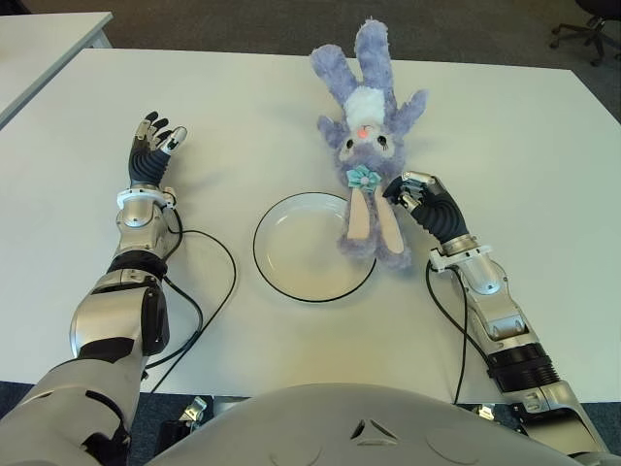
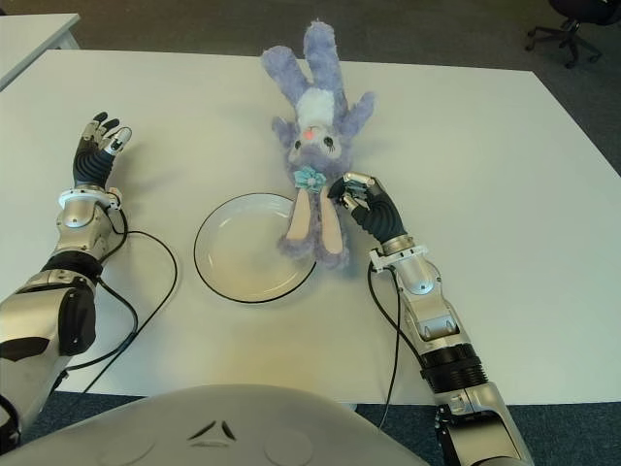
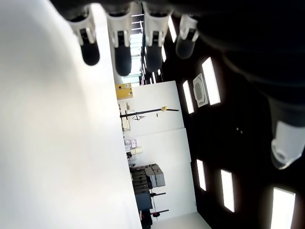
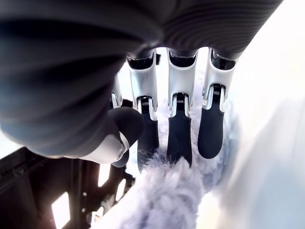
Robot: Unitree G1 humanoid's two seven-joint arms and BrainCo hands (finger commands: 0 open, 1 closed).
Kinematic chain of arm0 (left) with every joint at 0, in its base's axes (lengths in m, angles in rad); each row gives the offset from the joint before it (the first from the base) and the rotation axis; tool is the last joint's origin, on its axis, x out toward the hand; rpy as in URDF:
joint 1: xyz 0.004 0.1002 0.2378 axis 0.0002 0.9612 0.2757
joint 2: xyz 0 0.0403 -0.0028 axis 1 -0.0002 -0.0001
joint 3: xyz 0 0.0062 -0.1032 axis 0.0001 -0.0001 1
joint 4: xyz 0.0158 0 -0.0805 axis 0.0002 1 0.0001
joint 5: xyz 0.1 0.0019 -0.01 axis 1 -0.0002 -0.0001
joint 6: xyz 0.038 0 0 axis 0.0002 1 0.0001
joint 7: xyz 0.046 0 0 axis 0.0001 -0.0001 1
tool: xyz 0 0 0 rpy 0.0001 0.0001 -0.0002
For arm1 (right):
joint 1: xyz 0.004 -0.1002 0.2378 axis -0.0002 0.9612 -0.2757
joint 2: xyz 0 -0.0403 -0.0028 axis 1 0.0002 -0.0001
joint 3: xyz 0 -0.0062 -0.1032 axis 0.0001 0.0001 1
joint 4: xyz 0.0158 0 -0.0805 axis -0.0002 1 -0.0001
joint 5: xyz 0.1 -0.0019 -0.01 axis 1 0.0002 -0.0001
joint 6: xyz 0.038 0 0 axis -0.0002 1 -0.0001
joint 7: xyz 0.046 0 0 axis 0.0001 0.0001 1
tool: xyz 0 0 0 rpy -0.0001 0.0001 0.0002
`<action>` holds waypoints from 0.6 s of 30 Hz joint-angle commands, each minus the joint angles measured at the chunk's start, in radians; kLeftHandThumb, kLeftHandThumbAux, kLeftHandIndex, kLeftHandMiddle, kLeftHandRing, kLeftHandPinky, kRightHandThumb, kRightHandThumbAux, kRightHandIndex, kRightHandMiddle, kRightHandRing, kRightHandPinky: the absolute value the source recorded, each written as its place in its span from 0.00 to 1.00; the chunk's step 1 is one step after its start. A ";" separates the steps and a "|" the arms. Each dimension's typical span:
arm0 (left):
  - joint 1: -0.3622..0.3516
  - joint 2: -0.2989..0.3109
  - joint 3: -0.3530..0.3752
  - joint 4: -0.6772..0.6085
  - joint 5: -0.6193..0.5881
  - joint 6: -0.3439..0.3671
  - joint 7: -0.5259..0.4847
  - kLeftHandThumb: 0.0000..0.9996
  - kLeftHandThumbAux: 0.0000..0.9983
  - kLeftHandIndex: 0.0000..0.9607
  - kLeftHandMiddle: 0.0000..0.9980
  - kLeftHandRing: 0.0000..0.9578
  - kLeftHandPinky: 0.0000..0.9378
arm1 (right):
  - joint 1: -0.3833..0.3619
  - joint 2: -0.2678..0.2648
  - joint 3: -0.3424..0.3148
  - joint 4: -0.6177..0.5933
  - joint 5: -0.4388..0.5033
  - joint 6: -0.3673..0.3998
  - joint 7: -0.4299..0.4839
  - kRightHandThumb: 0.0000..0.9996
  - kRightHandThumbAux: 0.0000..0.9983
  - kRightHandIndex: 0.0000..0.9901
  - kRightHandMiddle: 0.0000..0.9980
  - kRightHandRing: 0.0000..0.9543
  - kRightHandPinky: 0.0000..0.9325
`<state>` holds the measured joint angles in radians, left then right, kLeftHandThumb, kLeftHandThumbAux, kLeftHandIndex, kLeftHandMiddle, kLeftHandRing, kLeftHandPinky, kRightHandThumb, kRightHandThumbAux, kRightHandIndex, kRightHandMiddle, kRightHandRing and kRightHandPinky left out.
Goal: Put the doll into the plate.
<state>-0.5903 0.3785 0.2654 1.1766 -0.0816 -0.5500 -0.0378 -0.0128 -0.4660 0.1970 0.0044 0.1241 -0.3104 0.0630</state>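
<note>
Doll [image 1: 367, 146]: plush rabbit, fuzzy lilac fur w/ white belly, teal bow on top of head at base of ears. Upside down, legs raised off tabletop [image 1: 524, 155], long axis running near-to-far; legs point to far edge, long ears toward robot, ear tips overlapping right rim of plate [image 1: 281, 267].
Plate: round, shallow, glassy w/ dark rim, centre of tabletop, nothing else in it.
Right hand [image 1: 419, 199]: just right of the ears; fingers [image 4: 180, 133] curled down into the fur, thumb opposite; firm hold unclear.
Left hand [image 1: 153, 146]: well left of plate, fingers spread, holding nothing.
Tabletop: white, smooth; wide bare room on both sides.
</note>
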 commanded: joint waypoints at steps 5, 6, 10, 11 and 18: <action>0.090 -0.032 0.005 0.041 -0.017 0.037 -0.055 0.00 0.51 0.00 0.14 0.15 0.10 | 0.313 0.201 0.064 0.122 0.020 -0.091 -0.031 0.85 0.67 0.42 0.51 0.54 0.51; 0.089 -0.031 0.006 0.042 -0.017 0.038 -0.057 0.00 0.51 0.00 0.13 0.14 0.10 | 0.312 0.201 0.063 0.123 0.021 -0.093 -0.030 0.85 0.67 0.42 0.52 0.54 0.51; 0.090 -0.029 0.006 0.045 -0.017 0.038 -0.063 0.00 0.51 0.00 0.12 0.13 0.09 | 0.313 0.200 0.061 0.127 0.032 -0.102 -0.024 0.85 0.67 0.42 0.52 0.54 0.50; 0.090 -0.029 0.006 0.045 -0.017 0.038 -0.063 0.00 0.51 0.00 0.12 0.13 0.10 | 0.313 0.200 0.061 0.128 0.032 -0.103 -0.024 0.85 0.67 0.42 0.52 0.54 0.50; 0.092 -0.028 0.009 0.045 -0.020 0.033 -0.059 0.00 0.52 0.00 0.12 0.13 0.11 | 0.309 0.207 0.051 0.144 0.033 -0.129 -0.030 0.85 0.67 0.41 0.52 0.54 0.50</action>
<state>-0.5902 0.3786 0.2658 1.1766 -0.0820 -0.5498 -0.0380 -0.0085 -0.4627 0.1853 0.0122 0.1238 -0.4094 0.0532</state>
